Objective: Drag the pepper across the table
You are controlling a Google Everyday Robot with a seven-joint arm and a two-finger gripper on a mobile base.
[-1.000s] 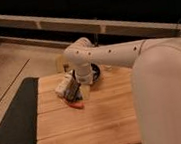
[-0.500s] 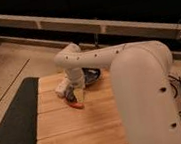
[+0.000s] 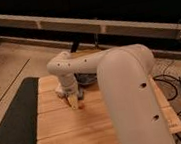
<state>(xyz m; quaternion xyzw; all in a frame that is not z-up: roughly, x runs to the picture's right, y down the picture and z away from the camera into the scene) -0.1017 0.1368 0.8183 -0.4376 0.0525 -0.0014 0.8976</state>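
Observation:
The pepper is a small orange-red piece lying on the light wooden table, near the table's middle-left. My gripper hangs at the end of the white arm, pointing down, right over or against the pepper's left end. I cannot tell whether it touches the pepper. The large white arm covers the right half of the table.
A dark blue bowl sits just behind the gripper, partly hidden by the arm. A white-and-dark blocky item lies left of the gripper. A dark grey mat lies left of the table. Cables hang at the right.
The arm's bulk has swung left and farther from the camera, hiding more of the table. The gripper has sunk slightly toward the pepper, which stays about where it was.

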